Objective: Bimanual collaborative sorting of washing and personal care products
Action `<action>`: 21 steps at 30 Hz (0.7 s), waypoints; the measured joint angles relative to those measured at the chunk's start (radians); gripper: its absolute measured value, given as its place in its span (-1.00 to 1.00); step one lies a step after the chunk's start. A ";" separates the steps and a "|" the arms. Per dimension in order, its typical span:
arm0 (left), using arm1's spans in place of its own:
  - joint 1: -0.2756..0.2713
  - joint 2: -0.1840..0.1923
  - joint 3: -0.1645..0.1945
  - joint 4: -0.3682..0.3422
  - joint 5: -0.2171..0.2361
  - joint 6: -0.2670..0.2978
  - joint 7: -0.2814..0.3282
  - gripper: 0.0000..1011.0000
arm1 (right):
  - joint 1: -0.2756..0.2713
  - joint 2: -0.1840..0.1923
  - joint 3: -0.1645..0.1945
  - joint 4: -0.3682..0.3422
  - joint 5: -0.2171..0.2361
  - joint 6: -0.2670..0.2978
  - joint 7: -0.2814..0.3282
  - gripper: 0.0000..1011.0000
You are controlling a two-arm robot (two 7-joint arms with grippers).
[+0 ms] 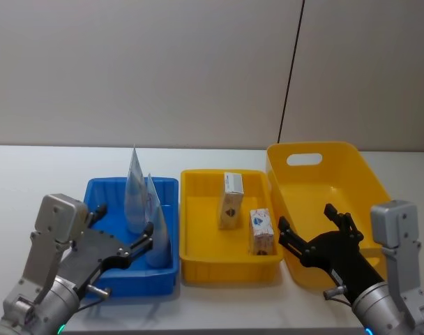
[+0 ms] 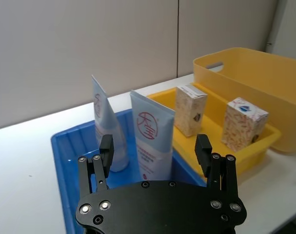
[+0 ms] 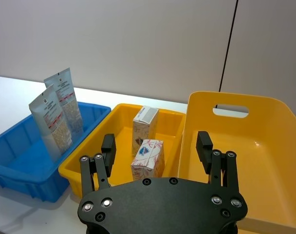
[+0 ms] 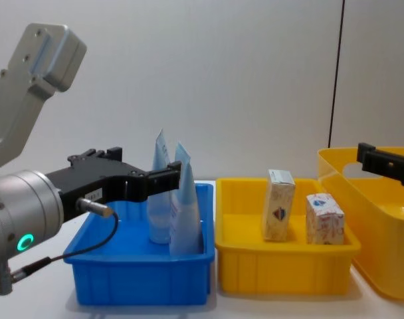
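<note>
White tabletop (image 1: 38,171) runs up to a plain grey wall (image 1: 128,70). On it, the left gripper (image 1: 125,227), fingers spread wide, hangs over the near side of the blue bin (image 1: 104,183). It is just beside two pale-blue tubes (image 1: 135,195) that stand in the bin with crimped ends up. The right gripper (image 1: 306,218), likewise spread, hovers over the near left part of the large yellow bin (image 1: 337,150). Between the two bins, the small yellow bin (image 1: 198,174) holds two cartons (image 1: 231,201), upright and apart.
</note>
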 joint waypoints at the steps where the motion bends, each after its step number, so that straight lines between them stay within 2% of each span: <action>1: 0.001 -0.001 -0.001 0.001 -0.005 0.001 -0.004 0.98 | 0.000 0.000 0.000 0.000 0.000 0.000 0.000 0.98; 10: -0.020 -0.041 -0.004 0.053 -0.058 0.007 -0.056 0.98 | 0.000 0.000 0.000 0.000 0.000 0.000 0.000 0.98; 21: -0.079 -0.098 0.008 0.143 -0.084 0.031 -0.094 0.98 | 0.000 0.000 0.000 0.000 0.000 0.000 0.000 0.98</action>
